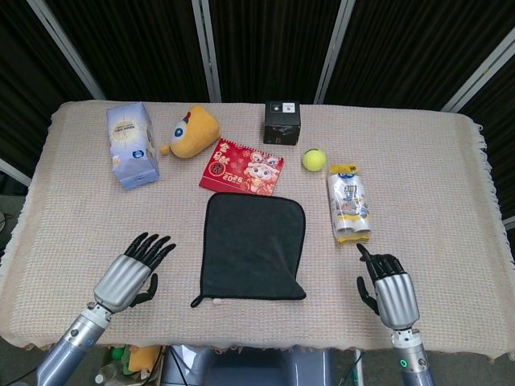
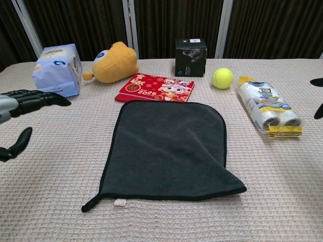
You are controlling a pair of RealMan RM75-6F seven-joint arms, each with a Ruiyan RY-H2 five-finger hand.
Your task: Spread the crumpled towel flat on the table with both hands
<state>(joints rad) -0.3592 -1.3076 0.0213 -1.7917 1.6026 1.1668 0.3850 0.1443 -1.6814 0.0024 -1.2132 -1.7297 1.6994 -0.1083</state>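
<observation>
The dark grey towel (image 1: 253, 246) (image 2: 169, 148) lies spread flat in the middle of the table, with a small loop and white tag at its near left corner (image 2: 119, 202). My left hand (image 1: 129, 277) (image 2: 20, 108) hovers open to the left of the towel, fingers apart and holding nothing. My right hand (image 1: 391, 291) is open too, off to the right of the towel near the front edge; the chest view catches only its fingertips (image 2: 318, 81) at the right border. Neither hand touches the towel.
Behind the towel lie a red calendar card (image 1: 241, 167), a yellow plush toy (image 1: 191, 132), a blue tissue pack (image 1: 131, 145), a black box (image 1: 282, 122) and a tennis ball (image 1: 314, 159). A packet of white rolls (image 1: 348, 203) lies just beyond my right hand.
</observation>
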